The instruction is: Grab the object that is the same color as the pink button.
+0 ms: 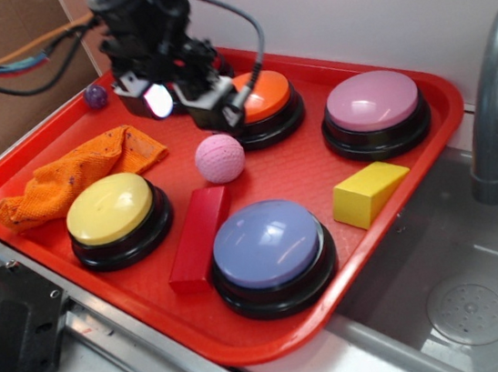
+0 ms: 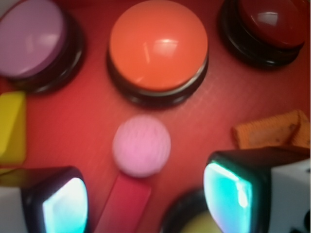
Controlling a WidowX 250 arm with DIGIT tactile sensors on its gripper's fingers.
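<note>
Exterior view, near to far across the red tray (image 1: 402, 299). At the near edge: a lavender-blue button (image 1: 268, 246), with a red block (image 1: 198, 238) touching its left side and a yellow button (image 1: 111, 210) further left. A yellow wedge (image 1: 368, 192) lies toward the right edge. An orange cloth (image 1: 73, 175) is bunched by the left edge.

Mid-tray: the pink ball (image 1: 220, 158), free-standing, just beyond the far end of the red block, touching nothing else I can make out.

Far side: the orange button (image 1: 265, 97), partly behind the gripper (image 1: 184, 100); the pink button (image 1: 374, 102) near the far right corner, its dome matching the ball's colour. A tiny purple ball (image 1: 95, 96) sits at the far left edge.

Wrist view: jaws spread wide, nothing between them. Both fingertips (image 2: 228, 189) sit at the bottom of frame with the pink ball (image 2: 141, 145) just ahead of them and roughly centred on the gap, a little toward the left pad. The orange button (image 2: 158, 51) lies beyond it.

Judgement: the gripper hangs above the tray, over the far side; the ball lies below and toward the near edge. A short advance and descent should straddle it. The ball is round, so approach angle matters little; rolling is the risk.
</note>
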